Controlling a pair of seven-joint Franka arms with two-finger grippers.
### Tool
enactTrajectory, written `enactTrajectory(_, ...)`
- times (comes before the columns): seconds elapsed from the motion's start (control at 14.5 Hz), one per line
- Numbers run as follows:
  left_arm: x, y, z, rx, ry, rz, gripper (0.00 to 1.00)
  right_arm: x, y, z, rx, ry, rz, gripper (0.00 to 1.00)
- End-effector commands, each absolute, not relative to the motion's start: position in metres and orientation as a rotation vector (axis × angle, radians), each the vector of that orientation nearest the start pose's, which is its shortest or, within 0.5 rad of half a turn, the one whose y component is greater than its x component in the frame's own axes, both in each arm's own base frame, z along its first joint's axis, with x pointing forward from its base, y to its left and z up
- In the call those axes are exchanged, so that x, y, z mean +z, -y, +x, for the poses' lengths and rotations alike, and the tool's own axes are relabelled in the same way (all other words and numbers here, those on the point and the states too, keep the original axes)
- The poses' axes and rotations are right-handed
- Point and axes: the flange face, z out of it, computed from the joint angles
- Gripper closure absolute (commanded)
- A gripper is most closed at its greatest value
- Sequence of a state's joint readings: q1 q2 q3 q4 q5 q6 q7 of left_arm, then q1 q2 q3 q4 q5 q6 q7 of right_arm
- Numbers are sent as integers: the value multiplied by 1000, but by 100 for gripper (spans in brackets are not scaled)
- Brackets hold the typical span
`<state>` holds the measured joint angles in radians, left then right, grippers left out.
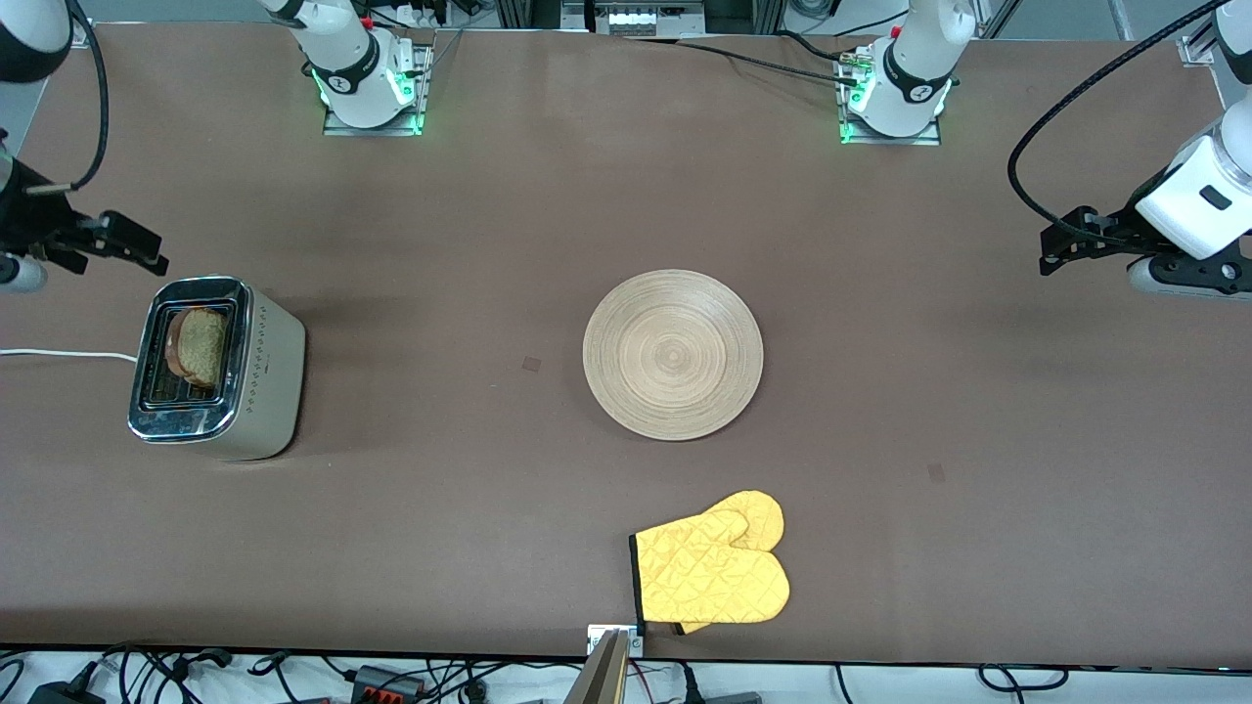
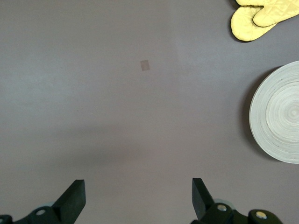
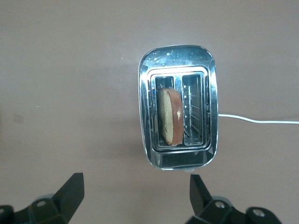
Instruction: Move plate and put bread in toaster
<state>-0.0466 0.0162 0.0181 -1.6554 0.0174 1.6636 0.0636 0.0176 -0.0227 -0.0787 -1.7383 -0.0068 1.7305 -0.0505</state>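
The light-wood plate (image 1: 673, 354) lies bare at the table's middle; it also shows in the left wrist view (image 2: 278, 114). The toaster (image 1: 210, 367) stands toward the right arm's end of the table, white cord trailing off. The bread (image 1: 201, 345) stands in one of its slots, its top sticking out; the right wrist view shows the bread (image 3: 169, 116) in the toaster (image 3: 177, 106). My right gripper (image 1: 122, 244) is open and empty, up in the air just past the toaster's end. My left gripper (image 1: 1066, 244) is open and empty, up over bare table at the left arm's end.
A yellow oven mitt (image 1: 714, 565) lies near the table's front edge, nearer to the front camera than the plate; it also shows in the left wrist view (image 2: 259, 14). The toaster's cord (image 1: 59, 354) runs off the table's end.
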Motion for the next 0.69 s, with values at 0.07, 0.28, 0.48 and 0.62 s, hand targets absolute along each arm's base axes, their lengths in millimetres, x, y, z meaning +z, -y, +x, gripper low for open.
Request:
enactTrajectory(0.07, 591, 16, 562, 11, -171, -3105, 0, 587, 33, 543, -25, -6, -3158, 0)
enactTrajectory(0.28, 591, 16, 562, 11, -171, -3105, 0, 586, 34, 544, -23, -6, -3158, 0)
enactTrajectory(0.48, 591, 16, 562, 11, -171, -3105, 0, 586, 33, 545, -23, -27, -3150, 0)
enactTrajectory(0.62, 591, 16, 562, 11, -171, -3105, 0, 586, 30, 545, -21, -27, -3149, 0)
